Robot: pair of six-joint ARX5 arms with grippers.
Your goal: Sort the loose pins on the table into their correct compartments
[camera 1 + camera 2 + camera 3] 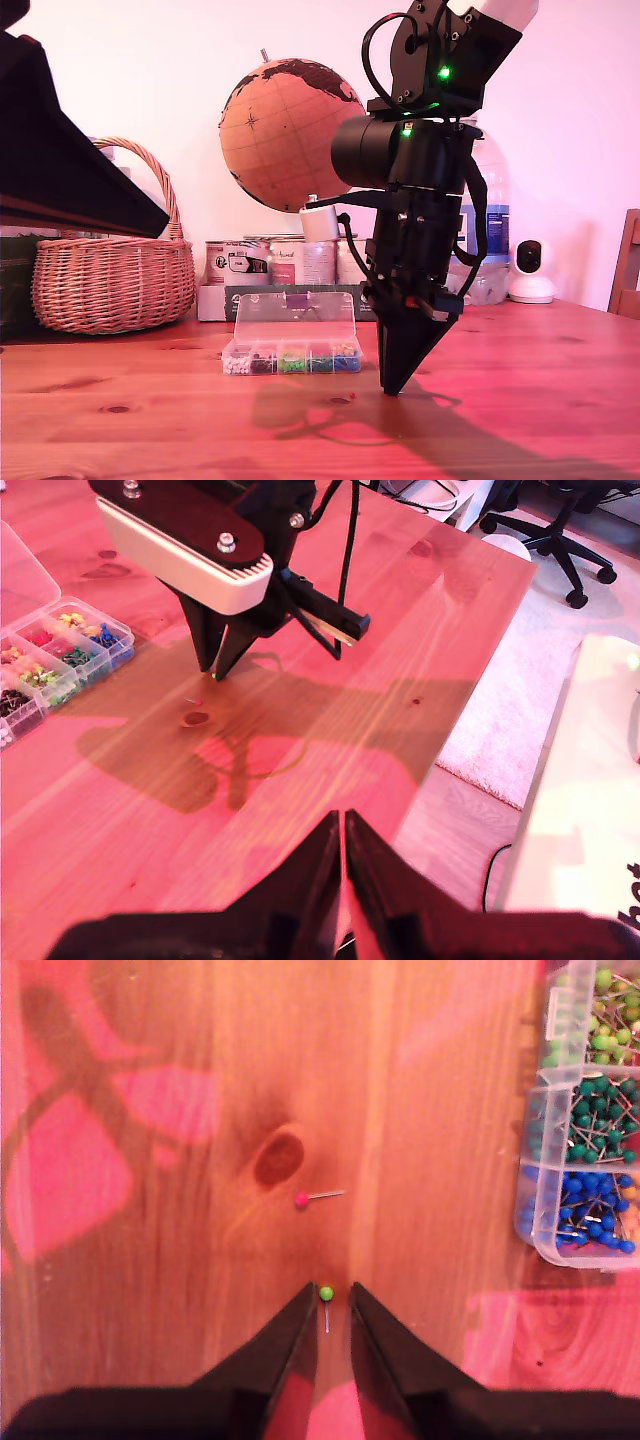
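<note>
A loose pin with a bright green head (326,1293) lies on the table (150,1260), its head in the narrow gap between the fingertips of my second gripper (330,1296), which is open and points straight down. A second loose pin, pink-headed (302,1200), lies beside a dark knot just beyond. My second gripper (393,388) has its tips at the tabletop, to the exterior view's right of the clear box of compartments (292,358), whose lid stands open. My first gripper (343,830) hangs shut and empty high over the table, looking at the second gripper (214,670) and the box (60,655).
A wicker basket (112,270), a globe (290,130), a tray of tins (270,265), a water bottle (487,215) and a white camera (530,270) line the back. A large dark shape (70,150) fills the exterior view's upper left. The table edge (470,680) drops to a rug.
</note>
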